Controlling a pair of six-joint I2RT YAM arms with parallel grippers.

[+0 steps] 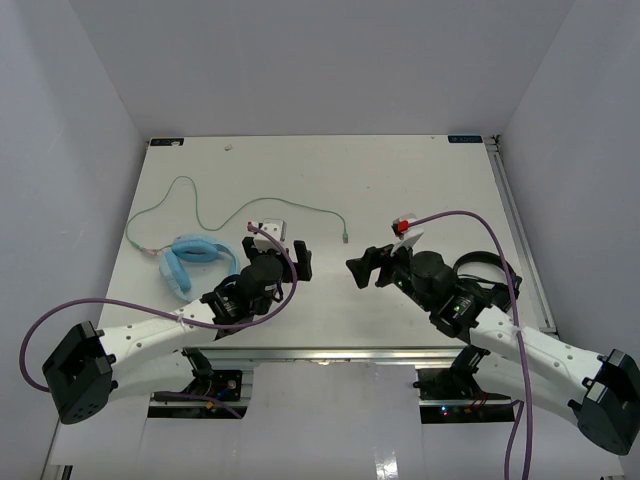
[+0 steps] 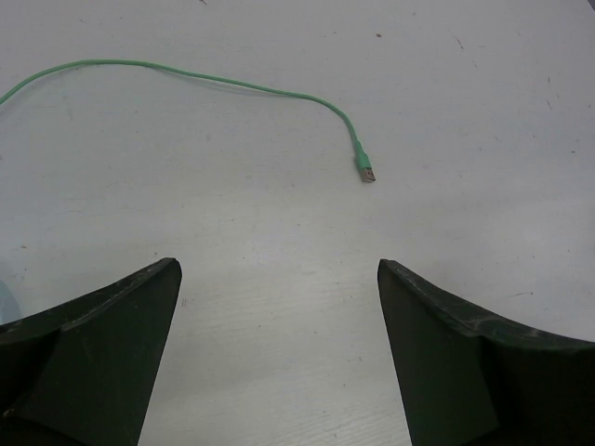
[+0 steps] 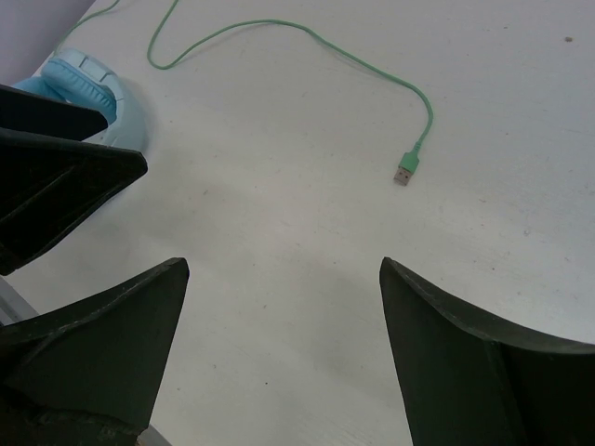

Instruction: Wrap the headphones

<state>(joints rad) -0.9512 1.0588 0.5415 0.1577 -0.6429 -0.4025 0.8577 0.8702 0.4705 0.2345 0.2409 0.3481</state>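
Note:
The light blue headphones (image 1: pixel 193 260) lie on the table at the left, folded flat. Their pale green cable (image 1: pixel 200 205) loops toward the back and runs right to a plug (image 1: pixel 346 237) near the table's middle. The cable (image 2: pixel 186 74) and plug (image 2: pixel 367 173) show ahead in the left wrist view. The right wrist view shows the plug (image 3: pixel 405 173), the cable (image 3: pixel 307 37) and an earcup (image 3: pixel 88 88). My left gripper (image 1: pixel 290 258) is open and empty, right of the headphones. My right gripper (image 1: pixel 362 268) is open and empty, below the plug. The left gripper's finger (image 3: pixel 56 177) shows in the right wrist view.
Black headphones (image 1: pixel 485 275) lie at the right beside the right arm. A small white camera mount sits on the left gripper. White walls enclose the table on three sides. A metal rail (image 1: pixel 515 220) runs along the table's right edge.

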